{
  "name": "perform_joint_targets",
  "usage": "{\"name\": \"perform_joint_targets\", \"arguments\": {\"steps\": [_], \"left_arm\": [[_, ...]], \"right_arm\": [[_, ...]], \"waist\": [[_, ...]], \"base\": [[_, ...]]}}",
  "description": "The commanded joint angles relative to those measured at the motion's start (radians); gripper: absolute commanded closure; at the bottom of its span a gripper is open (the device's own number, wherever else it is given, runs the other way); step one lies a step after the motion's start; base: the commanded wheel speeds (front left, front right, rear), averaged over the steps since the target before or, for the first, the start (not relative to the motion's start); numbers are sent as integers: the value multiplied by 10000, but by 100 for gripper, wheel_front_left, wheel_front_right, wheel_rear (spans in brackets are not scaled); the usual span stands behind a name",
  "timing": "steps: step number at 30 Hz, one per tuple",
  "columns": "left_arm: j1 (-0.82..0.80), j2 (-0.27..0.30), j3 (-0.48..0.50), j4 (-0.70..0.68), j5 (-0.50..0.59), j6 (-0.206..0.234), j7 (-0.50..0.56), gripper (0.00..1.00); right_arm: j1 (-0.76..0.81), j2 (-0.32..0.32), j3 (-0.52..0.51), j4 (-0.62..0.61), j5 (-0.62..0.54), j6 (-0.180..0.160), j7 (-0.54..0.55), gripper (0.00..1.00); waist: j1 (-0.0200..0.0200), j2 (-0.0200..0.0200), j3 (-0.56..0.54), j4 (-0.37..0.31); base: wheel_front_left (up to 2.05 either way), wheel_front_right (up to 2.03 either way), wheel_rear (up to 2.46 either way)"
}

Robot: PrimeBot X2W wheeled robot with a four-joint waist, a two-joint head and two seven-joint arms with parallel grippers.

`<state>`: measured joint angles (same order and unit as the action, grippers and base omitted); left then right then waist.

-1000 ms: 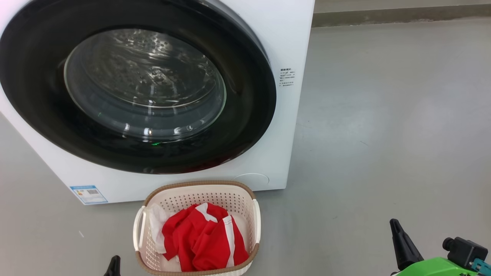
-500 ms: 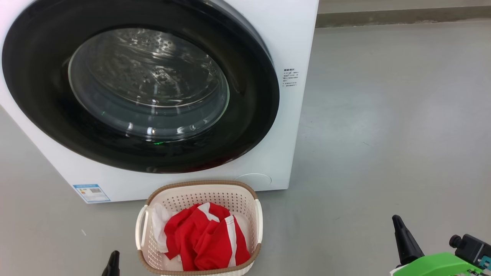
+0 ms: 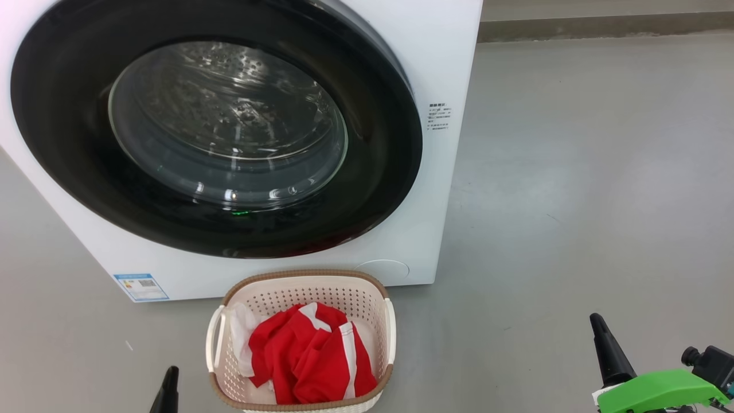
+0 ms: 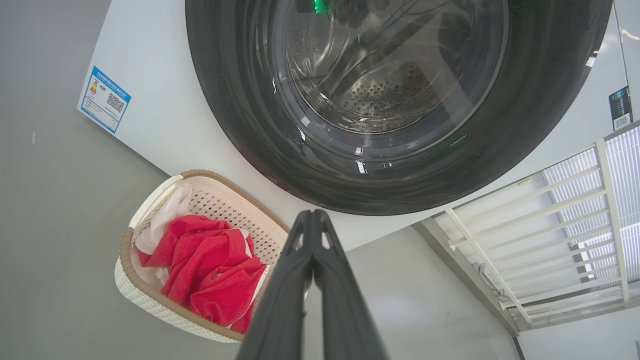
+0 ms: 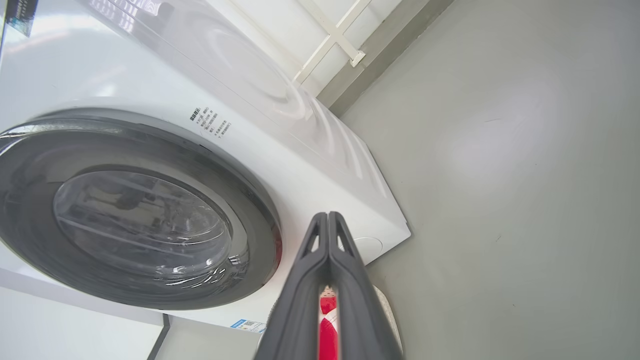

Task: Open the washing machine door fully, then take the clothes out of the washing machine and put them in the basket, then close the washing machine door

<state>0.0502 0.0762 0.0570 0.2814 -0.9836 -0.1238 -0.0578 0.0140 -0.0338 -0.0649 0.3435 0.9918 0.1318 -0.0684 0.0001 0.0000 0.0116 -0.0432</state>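
Currently the left gripper sits low at the lower left, just left of the basket, with its fingers pressed together and empty. Judged from this layout, the task is at its final check. The door lies flush against the washer, and the drum behind the glass looks empty. The clothes lie heaped in the basket, which stands on the floor just in front of the washer, below the door. To finish well, confirm that the black ring seats evenly all round. If a push is needed, apply closed fingertips to the ring, not the glass, and keep both arms clear of the basket. The door is round, so it has no long axis; it faces the robot. The basket opens upward, with handles left and right; its longer side cannot be told. The right gripper, well right of the basket, is likewise closed and empty.
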Motion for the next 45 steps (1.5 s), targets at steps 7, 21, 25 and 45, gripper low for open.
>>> {"name": "perform_joint_targets", "arguments": {"steps": [7,21,25,45], "left_arm": [[-608,13,274,-270,-943,-41,252,100],[-855,-56,350,-294,-2285,-48,623,100],[-931,-77,373,-301,-2699,-50,736,100],[-1310,-184,489,-338,-4765,-61,1305,100]], "right_arm": [[-595,-169,-33,-383,897,-7,262,100],[-752,-176,-139,-537,2240,-8,647,100],[-801,-179,-171,-584,2653,-8,766,100],[-1043,-188,-336,-820,4716,-10,1361,100]], "waist": [[-1,0,-11,56],[-1,0,-30,151],[-1,0,-35,180],[-1,0,-64,327]], "base": [[0,0,0],[0,0,0],[0,0,0],[0,0,0]]}}
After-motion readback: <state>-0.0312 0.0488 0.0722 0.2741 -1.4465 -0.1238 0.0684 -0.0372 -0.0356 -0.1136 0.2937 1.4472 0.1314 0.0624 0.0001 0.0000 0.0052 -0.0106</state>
